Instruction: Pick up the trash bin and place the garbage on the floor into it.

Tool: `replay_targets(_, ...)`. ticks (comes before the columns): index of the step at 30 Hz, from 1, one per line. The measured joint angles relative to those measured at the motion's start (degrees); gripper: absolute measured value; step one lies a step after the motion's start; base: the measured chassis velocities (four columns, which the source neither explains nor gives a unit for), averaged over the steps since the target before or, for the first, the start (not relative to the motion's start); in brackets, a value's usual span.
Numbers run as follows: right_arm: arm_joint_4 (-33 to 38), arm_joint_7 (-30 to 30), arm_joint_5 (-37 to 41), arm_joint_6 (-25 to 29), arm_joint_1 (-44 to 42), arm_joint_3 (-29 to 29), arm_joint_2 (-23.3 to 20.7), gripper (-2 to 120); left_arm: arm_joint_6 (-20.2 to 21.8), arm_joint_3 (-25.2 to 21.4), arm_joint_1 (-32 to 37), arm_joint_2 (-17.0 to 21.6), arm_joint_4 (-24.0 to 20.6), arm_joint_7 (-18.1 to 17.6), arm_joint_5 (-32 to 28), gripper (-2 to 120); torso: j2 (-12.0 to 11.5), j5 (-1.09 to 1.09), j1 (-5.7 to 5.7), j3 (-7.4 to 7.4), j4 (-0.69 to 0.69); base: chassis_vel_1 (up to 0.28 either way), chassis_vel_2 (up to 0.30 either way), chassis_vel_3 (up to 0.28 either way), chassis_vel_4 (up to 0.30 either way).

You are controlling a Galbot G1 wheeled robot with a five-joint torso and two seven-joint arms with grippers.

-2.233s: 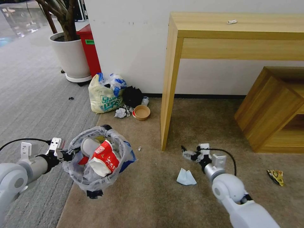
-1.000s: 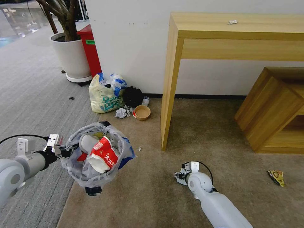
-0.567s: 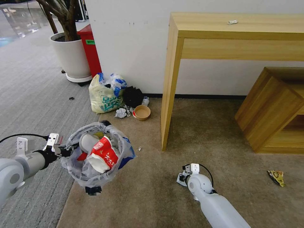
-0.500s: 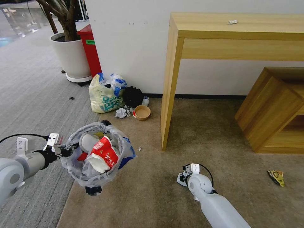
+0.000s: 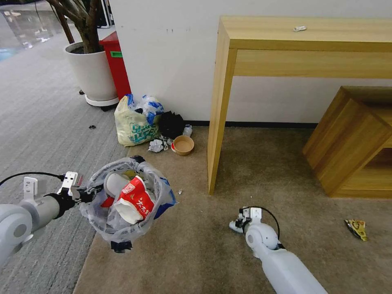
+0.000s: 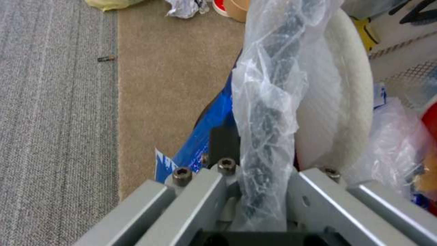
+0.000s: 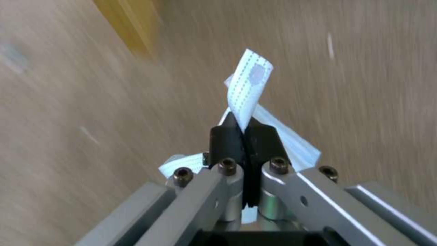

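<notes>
A face mask, soft and light, sits pinched in the right gripper's closed fingers just above the carpet, while the left gripper clamps the raised trash bin's crinkly, slippery rim.

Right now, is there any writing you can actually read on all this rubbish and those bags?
Red carton in the trash bin: white characters, partly readable, roughly "太太…".
Yellowish shopping bag by the wall: large green print, not legible.
Blue part of the bin's liner: white print, cut off, unreadable.
Red cabinet: green label, too blurred.
Yellow wrapper on the carpet: print unreadable.
</notes>
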Motion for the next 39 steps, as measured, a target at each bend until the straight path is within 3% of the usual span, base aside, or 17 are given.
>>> replay_targets(8, 12.2, -5.0, 9.6, 3.5, 5.4, -2.2, -3.6, 0, 0.0, 1.7, -0.8, 1.1, 1.0, 0.0, 0.1, 0, 0.0, 0.00, 0.00, 0.00, 0.02, 0.000, 0.000, 0.000, 0.000)
replay_targets(15, 21.1, -11.0, 19.2, 8.3, 14.2, -9.5, -6.1, 0, 0.0, 4.6, -2.6, 2.7, 1.5, -0.8, -0.2, 0, 0.0, -0.01, 0.00, 0.00, 0.00, 0.000, 0.000, 0.000, 0.000)
replay_targets(27, 22.6, -16.3, 27.5, 11.2, 25.8, -20.8, -2.3, 0, 0.0, 12.2, -7.7, 4.4, 2.8, -1.2, -0.5, 0, 0.0, -0.02, 0.00, 0.00, 0.02, 0.000, 0.000, 0.000, 0.000)
replay_targets(32, 22.4, -15.8, 33.4, 7.9, 27.2, -24.6, -1.8, 0, 0.0, 17.5, -12.9, 3.9, 4.2, -1.6, -0.9, 0, 0.0, -0.01, 0.00, 0.01, -0.01, 0.000, 0.000, 0.000, 0.000)
replay_targets(39, 20.9, -14.6, 34.2, 5.6, 27.4, -27.2, -1.5, 0, 0.0, 20.2, -16.4, 3.7, 5.2, -1.7, -1.5, 0, 0.0, -0.01, 0.00, 0.00, -0.01, 0.000, 0.000, 0.000, 0.000)
